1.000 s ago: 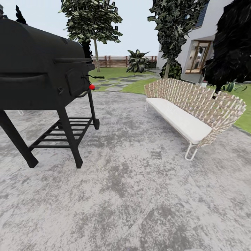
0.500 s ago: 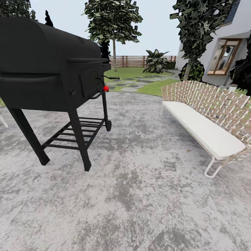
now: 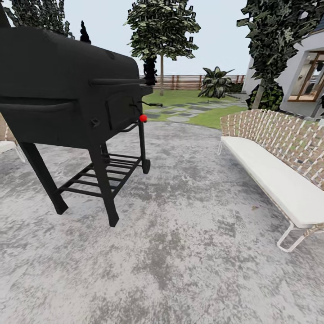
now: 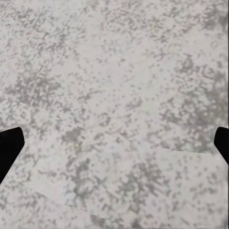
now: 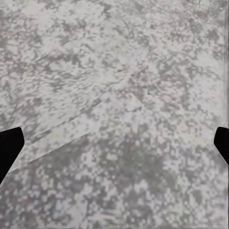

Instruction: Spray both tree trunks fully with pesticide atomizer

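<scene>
Grippers, left and right, hang spread wide and empty over mottled patio paving; atomizer unseen, likely light, rigid, best taken by its handle.

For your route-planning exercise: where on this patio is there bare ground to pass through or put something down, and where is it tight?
The widest bare paving lies between the grill and the bench, running ahead to the lawn. The near foreground is bare too. It is crowded under the grill, among its legs and rack, and along the bench's front edge.
</scene>
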Tool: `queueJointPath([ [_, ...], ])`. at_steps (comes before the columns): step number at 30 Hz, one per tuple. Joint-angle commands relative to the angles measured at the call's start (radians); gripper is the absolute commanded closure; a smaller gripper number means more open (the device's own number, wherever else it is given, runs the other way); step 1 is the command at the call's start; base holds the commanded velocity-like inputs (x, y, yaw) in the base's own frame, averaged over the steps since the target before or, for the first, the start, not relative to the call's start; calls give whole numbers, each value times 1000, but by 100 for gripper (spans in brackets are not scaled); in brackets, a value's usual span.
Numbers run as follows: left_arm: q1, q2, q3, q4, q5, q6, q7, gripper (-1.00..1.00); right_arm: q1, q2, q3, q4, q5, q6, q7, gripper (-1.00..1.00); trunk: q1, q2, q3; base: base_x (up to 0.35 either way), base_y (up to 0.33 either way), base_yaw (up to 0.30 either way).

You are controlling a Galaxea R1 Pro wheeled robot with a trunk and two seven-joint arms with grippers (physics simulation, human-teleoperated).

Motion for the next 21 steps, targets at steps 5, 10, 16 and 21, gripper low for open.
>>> queueJointPath([
  [5,-1,0,-4,1,10,-3,-1,-100,0,0,0,1,1,-3,1,-100,0,0,7,182,-240,16],
  [10,-1,0,-4,1,11,-3,-1,-100,0,0,0,1,1,-3,1,-100,0,0,15,185,-240,-89],
  [16,-1,0,-2,1,11,-3,-1,-100,0,0,0,1,1,-3,0,-100,0,0,23,243,-224,-180],
  [21,-1,0,-1,1,11,-3,-1,-100,0,0,0,1,1,-3,-1,-100,0,0,29,297,-166,-137],
])
